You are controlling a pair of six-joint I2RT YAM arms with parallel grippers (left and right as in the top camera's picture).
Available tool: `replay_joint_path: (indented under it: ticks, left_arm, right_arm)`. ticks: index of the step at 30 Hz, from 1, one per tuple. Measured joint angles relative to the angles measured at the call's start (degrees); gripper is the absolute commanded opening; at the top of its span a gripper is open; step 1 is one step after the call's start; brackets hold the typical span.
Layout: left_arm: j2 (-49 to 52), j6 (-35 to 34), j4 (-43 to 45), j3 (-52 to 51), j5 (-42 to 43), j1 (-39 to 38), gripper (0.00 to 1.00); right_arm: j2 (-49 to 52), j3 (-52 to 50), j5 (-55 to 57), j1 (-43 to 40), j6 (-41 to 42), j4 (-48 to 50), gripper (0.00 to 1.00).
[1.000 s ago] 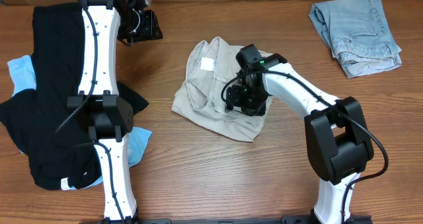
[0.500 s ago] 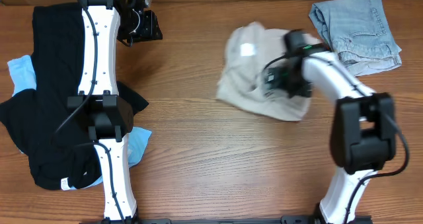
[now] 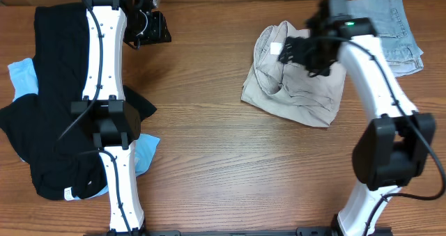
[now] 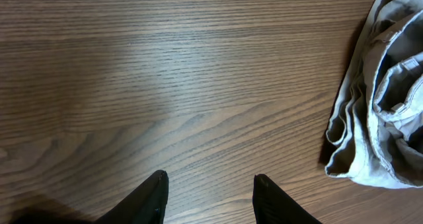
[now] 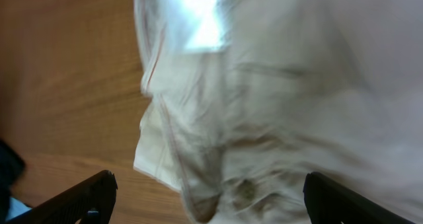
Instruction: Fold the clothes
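Note:
The beige khaki shorts [image 3: 293, 83] lie crumpled right of the table's middle, their white inner label [image 3: 274, 49] facing up. My right gripper [image 3: 313, 51] hovers over their left part with its jaws wide open. In the right wrist view the shorts [image 5: 277, 98] fill the frame, blurred, between and beyond the gripper's [image 5: 218, 197] fingertips [image 5: 92, 192]. My left gripper [image 3: 150, 27] is open and empty at the back left, over bare wood [image 4: 211, 184]. The shorts' edge shows at the right of the left wrist view [image 4: 386, 98].
Folded light-blue jeans [image 3: 376, 34] lie at the back right, close behind the right arm. A large black garment [image 3: 49, 90] and a sky-blue one [image 3: 24, 79] lie along the left side under the left arm.
The khaki shorts have slid right across the table along with my right gripper, which has moved right and toward the back. The left arm has not moved.

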Motion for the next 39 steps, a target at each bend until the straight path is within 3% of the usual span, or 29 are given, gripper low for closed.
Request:
replay_joint_path:
  ticks: [8,21,33,39]
  left_arm:
    - [0.0,0.0,-0.26,0.0,-0.9,0.0,0.44]
    - [0.0,1.25,-0.68,0.0,-2.29,0.0,0.44]
    - [0.0,1.27,-0.7,0.0,-2.99,0.0,0.44]
    - [0.0,1.27,-0.96,0.0,-3.02,0.0,0.44]
  right_arm:
    - [0.98,-1.07,10.19,7.67,8.85,-2.14,0.95]
    - [0.98,-11.02,17.79,2.51,27.12,-2.64,0.89]
    - [-0.39,-22.71,16.74,-0.33,24.7,9.09,0.9]
    - [-2.16,-26.4,19.21,-0.37,19.98,12.63,1.0]
